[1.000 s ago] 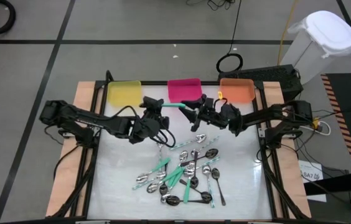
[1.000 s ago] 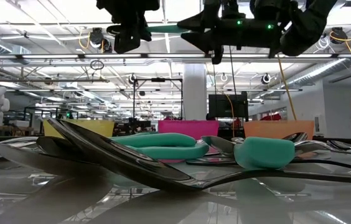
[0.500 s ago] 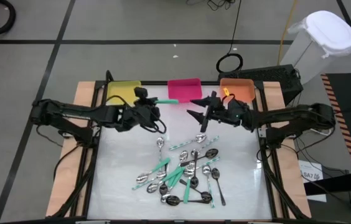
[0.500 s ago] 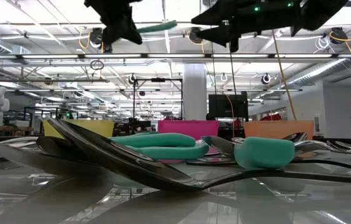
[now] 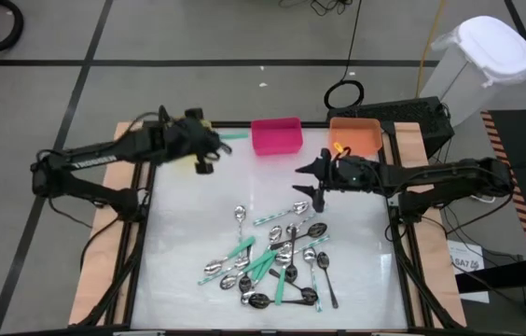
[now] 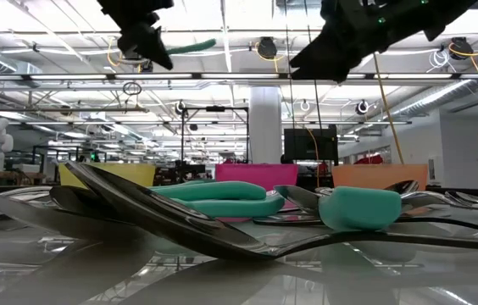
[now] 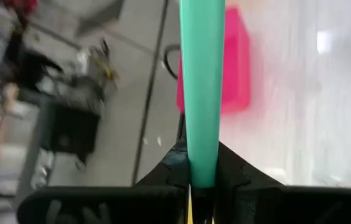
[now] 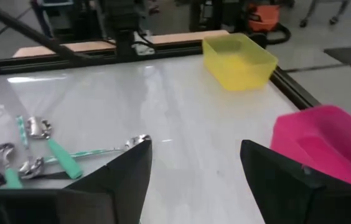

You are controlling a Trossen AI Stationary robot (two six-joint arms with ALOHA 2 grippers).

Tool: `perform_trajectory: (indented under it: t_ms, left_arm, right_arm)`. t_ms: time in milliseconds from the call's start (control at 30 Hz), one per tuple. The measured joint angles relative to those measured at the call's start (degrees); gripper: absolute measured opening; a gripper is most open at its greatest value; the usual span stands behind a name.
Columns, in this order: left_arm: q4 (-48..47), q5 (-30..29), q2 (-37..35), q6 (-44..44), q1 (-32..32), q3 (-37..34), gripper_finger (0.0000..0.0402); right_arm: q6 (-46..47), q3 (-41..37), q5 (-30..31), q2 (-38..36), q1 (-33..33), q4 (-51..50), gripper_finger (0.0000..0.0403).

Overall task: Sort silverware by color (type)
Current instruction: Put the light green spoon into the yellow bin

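Note:
My left gripper [image 5: 213, 141] hangs above the table's far left and is shut on a teal-handled spoon [image 5: 234, 137]. The yellow bin [image 8: 241, 59] lies below it, mostly hidden by the arm in the high view. The spoon's handle [image 7: 201, 87] sticks out past the fingers toward the pink bin [image 5: 275, 135]; its bowl is hidden. My right gripper [image 5: 308, 180] hovers open and holds nothing, right of centre and above the table. The other spoons, teal-handled, silver and dark, lie in a loose pile [image 5: 272, 257] on the white tabletop. My left gripper pinches one end of the spoon's teal handle [image 7: 200, 163] between its two fingers [image 7: 228, 171]. The fingers come from the table's left, slanting down, and the handle runs on forward along them. The spoon is lifted clear of the table, seen high in the low view [image 6: 190, 46].
The orange bin [image 5: 354, 135] stands at the far edge, right of the pink one. A black frame [image 5: 395, 233] runs round the table. Bare white tabletop [image 5: 184, 224] lies left of the spoon pile and between the pile and the bins.
My left gripper has carried the teal spoon toward the table's far left, from the middle to above the yellow bin, rolling as it went. My right gripper has drawn back toward the table's right edge and tipped down, away from level.

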Motion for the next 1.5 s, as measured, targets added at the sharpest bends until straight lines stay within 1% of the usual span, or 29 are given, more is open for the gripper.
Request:
perform_trajectory:
  t_ms: [100, 200, 300, 433, 600, 800, 933, 1067, 1267, 1367, 1500]
  left_arm:
    - [-6.38, 5.06, 1.69, 0.17, 4.69, 5.42, 0.0027]
    - [-12.81, 10.39, 3.45, 3.75, 8.79, 9.75, 0.0027]
    - [-17.21, 11.55, 4.45, 8.51, 12.4, 11.51, 0.0027]
    - [-20.09, 12.71, 5.64, 11.54, 17.33, 11.49, 0.0027]
    - [-22.26, 14.6, 7.98, 9.64, 22.64, 11.49, 0.0027]
    - [-22.44, 16.06, 12.45, 10.6, 27.77, 11.49, 0.0027]
    - [-23.99, 16.06, 15.5, 10.11, 30.16, 11.49, 0.0027]
    - [-26.45, 16.16, 17.79, 7.09, 32.11, 11.46, 0.0027]
    - [-26.39, 17.26, 18.03, 2.68, 34.18, 11.14, 0.0027]
    - [-26.08, 17.47, 18.03, 1.83, 35.37, 9.5, 0.0027]
    - [-22.75, 17.0, 18.03, 0.97, 36.76, 5.19, 0.0027]
  right_arm:
    - [-0.93, 0.0, -2.16, 0.0, 0.02, 0.84, 0.0242]
    - [-1.43, 0.0, -2.61, -0.02, 0.02, 0.77, 0.0242]
    - [-1.53, 0.0, -2.62, 0.0, 0.02, 0.11, 0.0242]
    - [-1.44, 0.0, -2.62, 0.0, 0.02, -0.94, 0.0242]
    - [-1.27, 0.0, -2.62, 0.0, 0.02, -2.31, 0.0242]
    - [-0.35, 0.0, -2.62, 0.0, 0.05, -4.42, 0.0242]
    - [0.44, 0.0, -2.62, 0.0, 0.05, -6.73, 0.0242]
    - [0.46, 0.0, -2.62, 0.0, 0.05, -8.56, 0.0242]
    - [0.49, 0.0, -2.62, 0.0, 0.05, -10.02, 0.0242]
    - [0.96, 0.0, -2.62, 0.0, 0.23, -10.39, 0.0242]
    - [1.07, 0.0, -2.59, 0.0, 0.82, -11.25, 0.0242]
